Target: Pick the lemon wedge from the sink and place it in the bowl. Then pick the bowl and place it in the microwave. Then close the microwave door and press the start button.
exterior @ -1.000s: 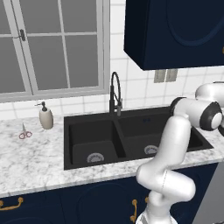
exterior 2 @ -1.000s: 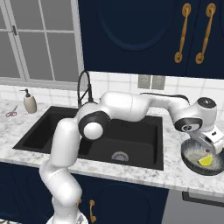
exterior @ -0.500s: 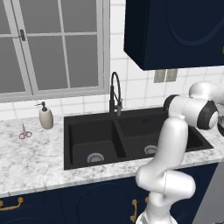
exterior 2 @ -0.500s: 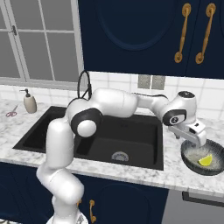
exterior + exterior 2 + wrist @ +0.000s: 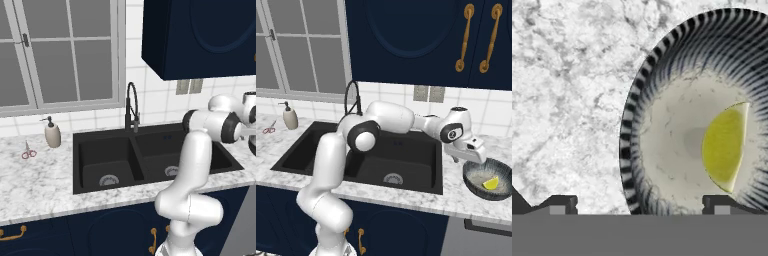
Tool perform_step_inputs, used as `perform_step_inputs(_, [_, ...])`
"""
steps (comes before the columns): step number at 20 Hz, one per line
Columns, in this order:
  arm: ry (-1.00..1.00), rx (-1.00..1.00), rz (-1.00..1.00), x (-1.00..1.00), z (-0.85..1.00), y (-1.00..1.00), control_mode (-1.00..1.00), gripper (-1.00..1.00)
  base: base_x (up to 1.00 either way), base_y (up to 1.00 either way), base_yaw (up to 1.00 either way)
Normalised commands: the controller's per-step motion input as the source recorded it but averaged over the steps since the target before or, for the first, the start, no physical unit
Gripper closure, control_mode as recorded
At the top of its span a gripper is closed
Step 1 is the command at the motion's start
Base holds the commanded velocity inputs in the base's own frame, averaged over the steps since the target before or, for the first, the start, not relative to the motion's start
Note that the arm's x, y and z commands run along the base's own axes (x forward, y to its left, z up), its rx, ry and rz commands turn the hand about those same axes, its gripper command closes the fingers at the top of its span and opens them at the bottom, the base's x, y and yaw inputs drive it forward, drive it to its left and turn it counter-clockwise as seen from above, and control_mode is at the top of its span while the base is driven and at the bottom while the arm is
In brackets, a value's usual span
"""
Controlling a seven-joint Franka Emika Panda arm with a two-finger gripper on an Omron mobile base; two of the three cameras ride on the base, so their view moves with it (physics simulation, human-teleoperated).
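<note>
Since a second ago our arm has drawn the hand back toward the sink (image 5: 363, 165). In the right base view, the gripper (image 5: 472, 161) hangs over the bowl's (image 5: 476, 184) left rim, the lemon wedge (image 5: 491, 183) inside. In the hand view, our fingertips (image 5: 562, 202) stand wide, holding nothing, above bowl (image 5: 642, 125), wedge (image 5: 724, 147) and marble counter (image 5: 567, 90).

A grey-framed window (image 5: 60, 55) fills the upper left above a white marble counter (image 5: 35, 182). White tiled wall (image 5: 396, 97) with an outlet (image 5: 428, 93) runs behind. Navy cabinets (image 5: 421, 40) with brass handles (image 5: 464, 37) hang upper right.
</note>
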Motion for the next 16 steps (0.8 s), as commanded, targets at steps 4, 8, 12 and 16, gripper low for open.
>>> perform_step_inputs(4, [0.13, 0.00, 0.03, 0.27, -0.25, -0.31, -1.00, -1.00, 0.00, 0.00, 0.00])
perform_step_inputs(8, [0.03, 0.00, 0.00, 0.01, -0.17, -0.36, -1.00, -1.00, 0.00, 0.00, 0.00])
perform_step_inputs(12, [0.07, 0.00, 0.00, 0.02, -0.36, -0.14, -1.00, -1.00, 0.00, 0.00, 0.00])
perform_step_inputs(16, [0.07, 0.00, 0.00, 0.00, -0.36, -0.01, -1.00, -1.00, 0.00, 0.00, 0.00])
